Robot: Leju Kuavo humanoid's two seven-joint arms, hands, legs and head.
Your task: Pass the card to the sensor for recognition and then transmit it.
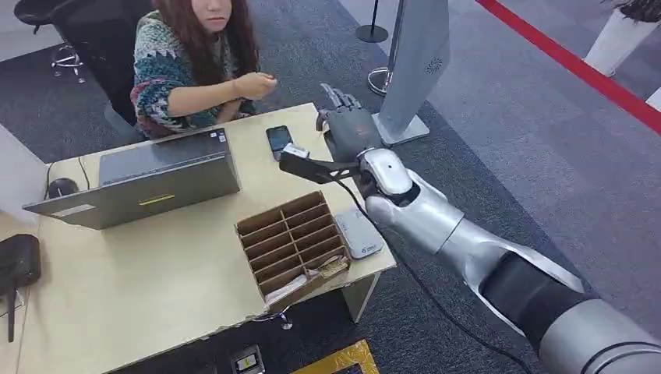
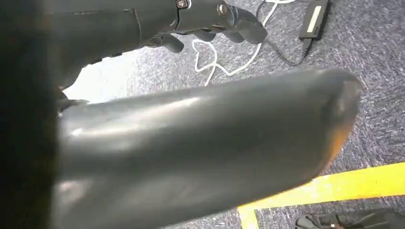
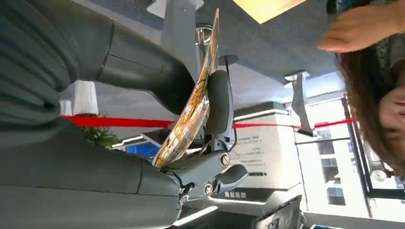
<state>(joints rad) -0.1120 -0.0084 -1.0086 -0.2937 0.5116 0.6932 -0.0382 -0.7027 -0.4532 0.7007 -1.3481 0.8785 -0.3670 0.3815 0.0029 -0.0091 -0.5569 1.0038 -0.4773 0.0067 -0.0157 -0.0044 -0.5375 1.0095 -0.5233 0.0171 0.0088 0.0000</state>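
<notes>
In the right wrist view a gold patterned card (image 3: 193,112) stands edge-on, bent, pinched between the thick thumb and a dark finger (image 3: 217,102) of my right hand. From the head view my right hand (image 1: 348,126) is raised over the desk's far right corner, near a person's lifted hand (image 1: 257,83); the card is hidden behind the hand there. A white flat sensor (image 1: 358,234) lies on the desk beside a cardboard divider box (image 1: 290,245). My left hand (image 2: 210,24) hangs over the carpet, holding nothing, fingers apart from the thumb.
A person sits across the desk (image 1: 156,280). A grey laptop (image 1: 152,183) and a black phone (image 1: 278,140) lie on it. A tall grey standing panel (image 1: 417,70) rises just right of my hand. A mouse (image 1: 61,187) sits at the left.
</notes>
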